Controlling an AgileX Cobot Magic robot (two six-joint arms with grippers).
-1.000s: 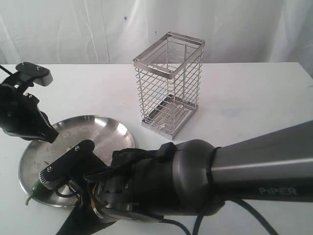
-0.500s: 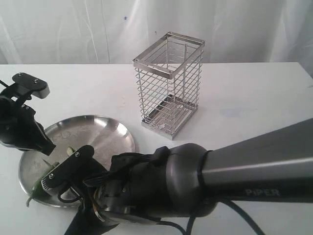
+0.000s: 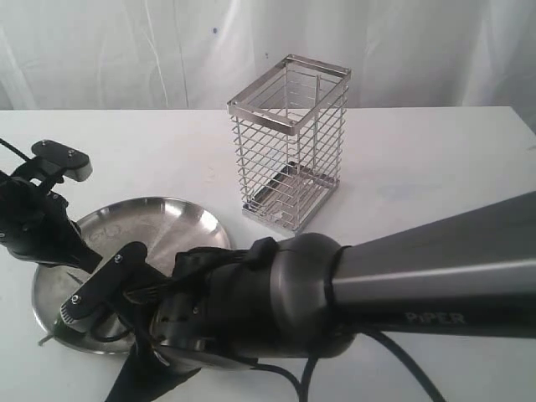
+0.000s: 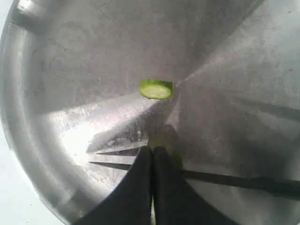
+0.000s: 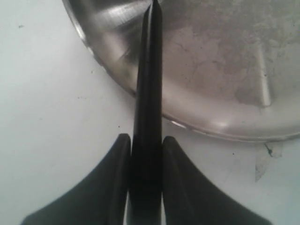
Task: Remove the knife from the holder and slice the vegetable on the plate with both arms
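Right fingers (image 5: 117, 183) pinching knife (image 5: 148, 93), left fingers (image 4: 138, 187) pressed together, white table (image 3: 419, 167), curtain (image 3: 126, 50)

We saw a brushed-steel plate (image 4: 56, 117), dull and scuffed but glinting at its rim, a shiny chrome-wire holder (image 3: 260, 117), a glossy, moist green slice of vegetable (image 4: 155, 89), a matt black knife (image 5: 147, 93) and a smooth white table (image 3: 419, 167).
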